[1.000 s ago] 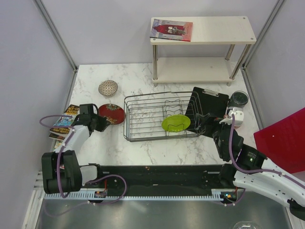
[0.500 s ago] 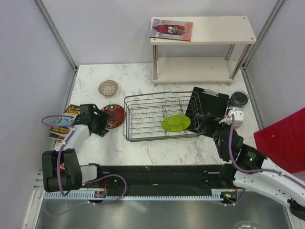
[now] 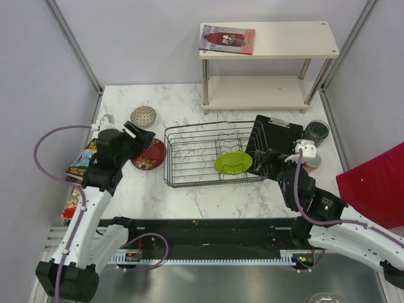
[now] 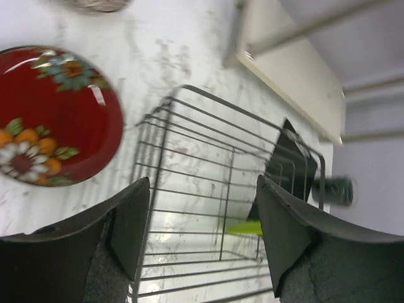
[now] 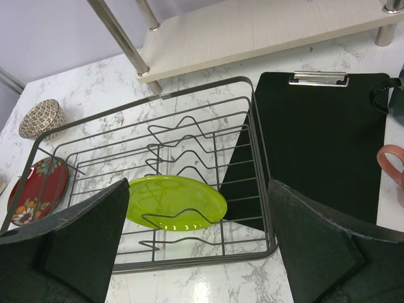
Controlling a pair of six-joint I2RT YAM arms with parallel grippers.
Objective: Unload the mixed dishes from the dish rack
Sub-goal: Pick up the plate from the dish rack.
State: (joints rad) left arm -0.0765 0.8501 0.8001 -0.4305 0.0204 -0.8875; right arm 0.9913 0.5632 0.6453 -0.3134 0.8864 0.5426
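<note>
Overhead view of a marble table (image 3: 189, 101) with a dark wire dish rack (image 3: 208, 125) at its centre. Since a second ago the left arm has lifted up and away from the red patterned dish (image 3: 149, 154), which now lies flat on the table just left of the rack, apart from the fingers. The left gripper (image 3: 137, 134) hangs above it, jaws spread and empty. That leaves the red dish free of its grip. The grey-beige small bowl (image 3: 143, 116) sits behind it, and the dark cup (image 3: 317, 130) and pink cup (image 5: 392, 165) stand right of a black clipboard (image 3: 278, 136). Only the lime-green plate (image 3: 233, 163) is left in the rack, lying among the dividers. The right gripper (image 5: 199, 252), barely moved, hovers spread and empty near the rack's right end, probably waiting.
</note>
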